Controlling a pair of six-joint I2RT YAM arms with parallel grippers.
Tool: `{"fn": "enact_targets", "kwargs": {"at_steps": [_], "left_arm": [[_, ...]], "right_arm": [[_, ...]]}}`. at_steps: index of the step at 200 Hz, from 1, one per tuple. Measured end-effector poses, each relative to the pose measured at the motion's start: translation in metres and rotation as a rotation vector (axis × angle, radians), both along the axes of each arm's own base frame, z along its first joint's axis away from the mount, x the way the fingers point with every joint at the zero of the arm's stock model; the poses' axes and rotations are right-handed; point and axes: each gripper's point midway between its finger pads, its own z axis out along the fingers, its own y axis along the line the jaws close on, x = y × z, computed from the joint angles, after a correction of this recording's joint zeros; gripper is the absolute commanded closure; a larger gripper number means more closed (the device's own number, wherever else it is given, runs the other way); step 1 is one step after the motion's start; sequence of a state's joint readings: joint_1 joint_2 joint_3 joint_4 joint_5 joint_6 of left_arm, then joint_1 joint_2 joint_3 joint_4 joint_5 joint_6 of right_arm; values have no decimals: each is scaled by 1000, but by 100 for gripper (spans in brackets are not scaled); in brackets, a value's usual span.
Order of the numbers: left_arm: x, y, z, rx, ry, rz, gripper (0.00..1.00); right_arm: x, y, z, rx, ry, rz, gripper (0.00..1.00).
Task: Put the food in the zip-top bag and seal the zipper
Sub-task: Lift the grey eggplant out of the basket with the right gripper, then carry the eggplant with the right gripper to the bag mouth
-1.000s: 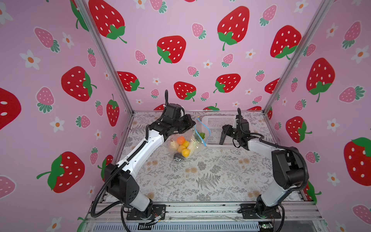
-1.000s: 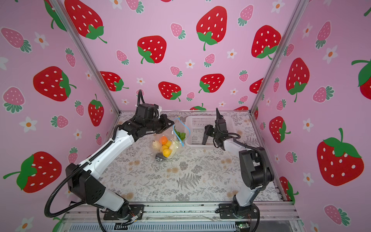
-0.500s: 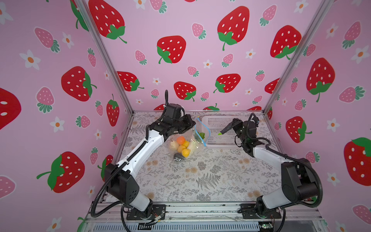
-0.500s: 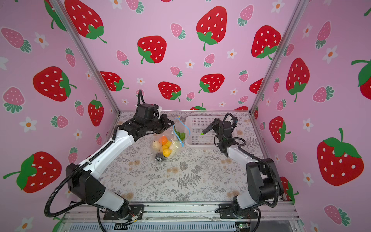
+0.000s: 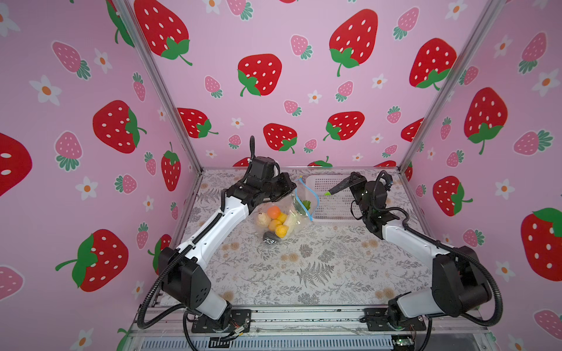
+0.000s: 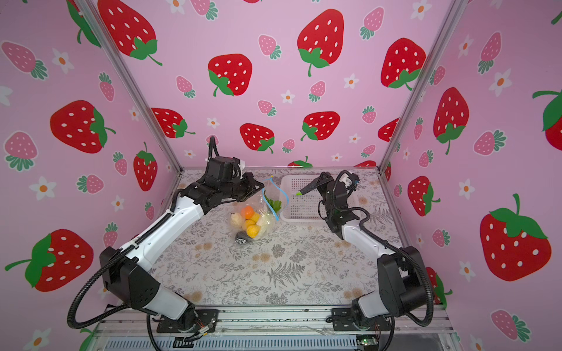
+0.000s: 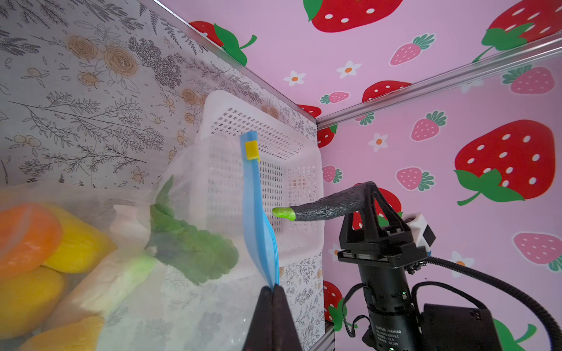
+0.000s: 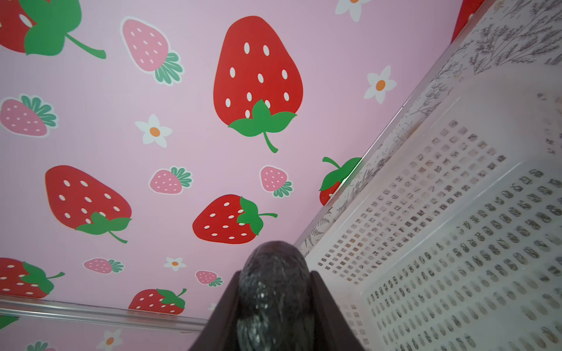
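The zip-top bag (image 5: 296,223) (image 6: 264,203) hangs over the table with its mouth up. My left gripper (image 7: 273,291) (image 5: 292,190) is shut on the blue zipper (image 7: 255,206) (image 5: 316,200) at one end. Food shows inside the bag: an orange piece (image 5: 273,211) (image 7: 27,234), yellow pieces, a cream one, a green leafy piece (image 7: 194,249) and a dark one (image 5: 270,237). My right gripper (image 8: 275,291) (image 5: 354,179) (image 6: 323,178) is shut on a long dark grey-black vegetable (image 7: 328,206) (image 5: 339,188) (image 8: 273,273). Its green tip points at the bag's mouth, a little short of the zipper.
A white perforated basket (image 5: 334,212) (image 6: 304,212) (image 8: 456,228) stands at the back right, just behind the bag and under my right gripper. The pink strawberry walls close in the back and both sides.
My right gripper has swung up from pointing down over the basket and now holds the dark vegetable out level toward the bag. The left arm and the bag have stayed still.
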State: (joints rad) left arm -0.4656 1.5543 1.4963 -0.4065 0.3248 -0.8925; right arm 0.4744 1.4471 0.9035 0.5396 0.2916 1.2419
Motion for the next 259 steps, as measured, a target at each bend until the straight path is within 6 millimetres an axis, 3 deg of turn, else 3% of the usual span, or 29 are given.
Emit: {"fn": "enact_targets", "kwargs": {"at_steps": [103, 149, 174, 205, 259], "left_arm": [[0, 0, 2, -2, -9, 2, 100], [-1, 1, 6, -6, -16, 2, 100], [-1, 1, 6, -6, -16, 2, 100], [-2, 1, 8, -8, -20, 2, 100], [-6, 3, 11, -14, -28, 4, 100]], "right_arm": [[-10, 30, 67, 48, -157, 65, 75], [-20, 64, 90, 54, -210, 137, 75], [-23, 88, 88, 41, -213, 181, 75], [-19, 114, 72, 9, -188, 220, 75], [-9, 139, 48, -33, -152, 249, 75]]}}
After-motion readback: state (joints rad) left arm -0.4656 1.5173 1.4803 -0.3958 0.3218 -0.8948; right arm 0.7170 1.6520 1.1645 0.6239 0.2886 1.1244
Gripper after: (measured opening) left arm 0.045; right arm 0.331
